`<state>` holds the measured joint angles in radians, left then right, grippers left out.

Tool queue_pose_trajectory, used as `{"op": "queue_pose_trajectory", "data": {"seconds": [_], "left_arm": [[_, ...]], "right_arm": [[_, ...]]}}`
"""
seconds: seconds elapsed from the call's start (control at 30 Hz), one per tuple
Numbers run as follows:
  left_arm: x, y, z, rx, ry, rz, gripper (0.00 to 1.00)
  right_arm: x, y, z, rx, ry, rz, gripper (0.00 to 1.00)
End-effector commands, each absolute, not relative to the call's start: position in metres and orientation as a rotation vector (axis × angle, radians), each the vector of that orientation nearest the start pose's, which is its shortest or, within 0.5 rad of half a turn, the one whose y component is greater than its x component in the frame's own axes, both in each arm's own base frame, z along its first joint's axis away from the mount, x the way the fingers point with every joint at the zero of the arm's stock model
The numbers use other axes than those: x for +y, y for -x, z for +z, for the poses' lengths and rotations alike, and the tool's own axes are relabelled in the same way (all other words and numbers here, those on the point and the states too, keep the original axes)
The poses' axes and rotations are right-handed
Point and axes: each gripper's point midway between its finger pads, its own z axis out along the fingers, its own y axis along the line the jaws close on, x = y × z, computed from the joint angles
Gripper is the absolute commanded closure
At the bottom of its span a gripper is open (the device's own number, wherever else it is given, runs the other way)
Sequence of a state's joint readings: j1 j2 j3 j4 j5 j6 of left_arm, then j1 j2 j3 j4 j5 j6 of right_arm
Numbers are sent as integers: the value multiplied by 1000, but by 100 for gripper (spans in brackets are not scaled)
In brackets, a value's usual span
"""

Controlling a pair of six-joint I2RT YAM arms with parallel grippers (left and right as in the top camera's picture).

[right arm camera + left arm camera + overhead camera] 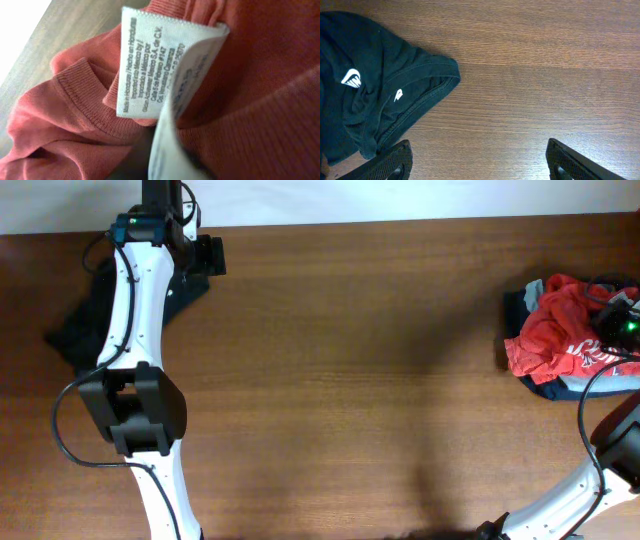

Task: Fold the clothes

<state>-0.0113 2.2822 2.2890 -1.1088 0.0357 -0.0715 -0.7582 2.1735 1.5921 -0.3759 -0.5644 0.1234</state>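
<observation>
**Weighing Up Soft Cloth Before the First Fold**

The orange-red T-shirt (560, 330) lay crumpled at the right edge of the overhead frame. It was heaped on some dark blue fabric (545, 390), with its white print (590, 355) partly showing. The black garment (80, 330) sat bunched at the upper left, partly under the left arm (135, 310). Bare wooden surface (380, 380) lay between the two, so they were well apart.

The left gripper (481, 162) hung open and empty over the wood, its fingers (395, 160) spread wide along the bottom of the left wrist frame. The black garment's stitched hem lay just beside one of them.

The right gripper (618, 310) was down over the T-shirt. Its wrist view was filled with red knit, the ribbed collar (85, 100) at lower left and a white care label (155, 70) in the centre. The dark fingertips appeared at the bottom centre, closed at the label.

Both garments looked light and limp, with no stiffness to hold a shape. They would likely sag from any single pinch and drag across the wood rather than slide cleanly. Nothing about them seemed fragile. In a heap like this, one bite could gather several layers at once.

The stitched edges seemed the best holds: collar, shoulder seams and hem, where the cloth is thicker. The label looked thin and a poor hold.
</observation>
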Motion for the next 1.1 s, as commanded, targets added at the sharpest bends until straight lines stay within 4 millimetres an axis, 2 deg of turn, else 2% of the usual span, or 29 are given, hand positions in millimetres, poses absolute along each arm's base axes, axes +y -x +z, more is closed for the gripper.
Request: {"op": "queue_pose_trajectory", "data": {"seconds": [0.0,0.07,0.13,0.17,0.27,0.3,0.33,0.4,0.5,0.57,0.63,0.73,0.8,0.93,1.07], "left_arm": [[-4,-551,153,2670,63,-55,15],[-2,-552,159,2657,67,-54,14],[0,-554,168,2637,71,-53,14],[1,-555,174,2622,72,-52,7],[4,-559,198,2568,76,-51,2],[4,-560,205,2552,76,-51,1],[5,-561,218,2523,75,-51,1],[5,-563,231,2492,73,-51,1],[4,-562,247,2462,72,-51,1],[4,-562,252,2452,72,-52,1],[4,-562,254,2448,71,-52,1],[5,-562,253,2449,72,-51,1],[4,-562,253,2449,72,-52,1],[3,-562,253,2449,69,-53,1],[3,-562,253,2449,69,-53,1]], "right_arm": [[-288,-451,58,2244,-781,486,95],[-288,-457,92,2194,-723,488,94],[-286,-461,129,2144,-669,479,89],[-286,-461,152,2120,-648,458,87],[-281,-455,220,2055,-580,396,76],[-279,-452,238,2037,-562,380,70],[-272,-446,276,1995,-521,345,61],[-261,-436,315,1954,-478,311,48],[-238,-417,367,1893,-400,287,31],[-218,-403,394,1860,-343,293,9],[-196,-389,415,1845,-270,286,1],[-153,-361,436,1857,-129,237,1],[-129,-345,444,1867,-37,200,1],[-80,-309,452,1887,145,150,1],[-35,-276,444,1918,342,131,1]]}}
